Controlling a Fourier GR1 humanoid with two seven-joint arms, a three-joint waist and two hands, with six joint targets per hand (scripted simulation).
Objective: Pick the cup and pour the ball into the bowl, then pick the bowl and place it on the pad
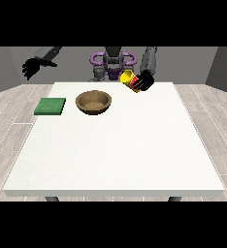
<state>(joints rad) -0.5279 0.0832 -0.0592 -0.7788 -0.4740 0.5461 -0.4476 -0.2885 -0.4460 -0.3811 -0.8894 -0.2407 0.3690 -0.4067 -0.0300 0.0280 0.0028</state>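
A yellow cup (127, 77) with a red band is held above the table's far edge, tilted with its mouth toward the view's left. The hand at the view's right (145, 81) has its black fingers curled round the cup. The ball is hidden from me. A brown wooden bowl (93, 102) stands on the table, left of and nearer than the cup. A green pad (50, 106) lies near the table's left edge. The hand at the view's left (32, 67) hangs beyond the table's far left corner with its fingers spread and holds nothing.
The large white table (120, 155) stretches toward the camera in front of the bowl and pad. The robot's torso (112, 63) stands behind the far edge. Grey wooden floor surrounds the table.
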